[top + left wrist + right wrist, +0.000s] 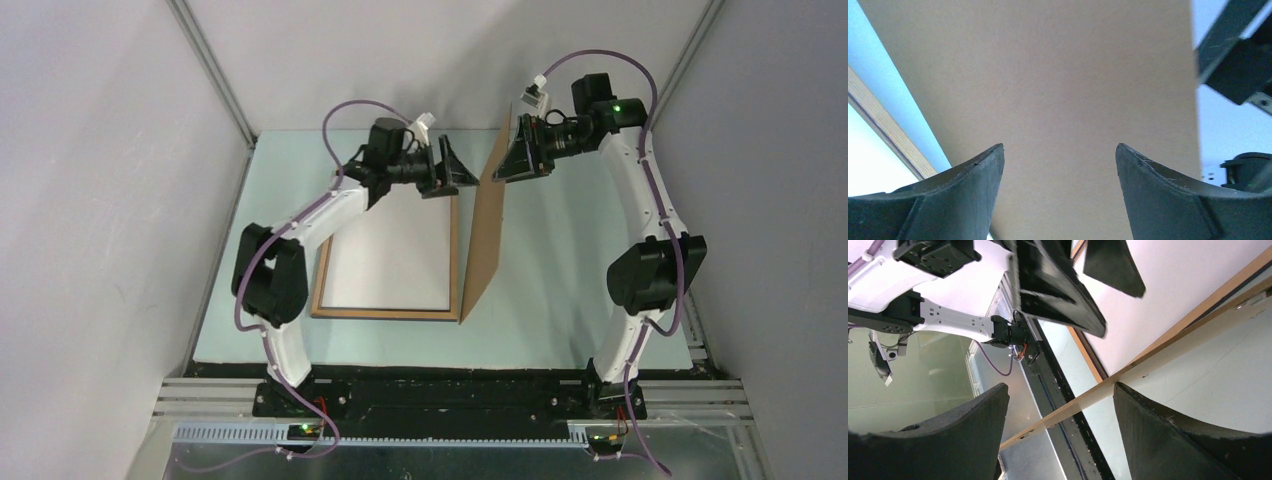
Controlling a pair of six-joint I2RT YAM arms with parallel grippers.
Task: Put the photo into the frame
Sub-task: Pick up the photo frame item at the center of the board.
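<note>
Frame lies flat on the pale table, left of centre, with its wood-brown back upward. Within its border lies the photo, plain white side up, so the print itself cannot be seen. Over the frame's far right corner hangs the left gripper, pointing to the right. Its wrist view shows the two fingers spread wide with nothing between them, facing the broad brown face of the backing board. That board stands on its long edge just beside the frame's right border, tilted, running from the near edge of the frame toward the back wall. I cannot tell whether its lower edge touches the frame. To the right, the right gripper meets the board's far upper end. From its wrist camera the fingers are released and well apart, and the thin edge of the board crosses the gap between them without being pinched
</note>
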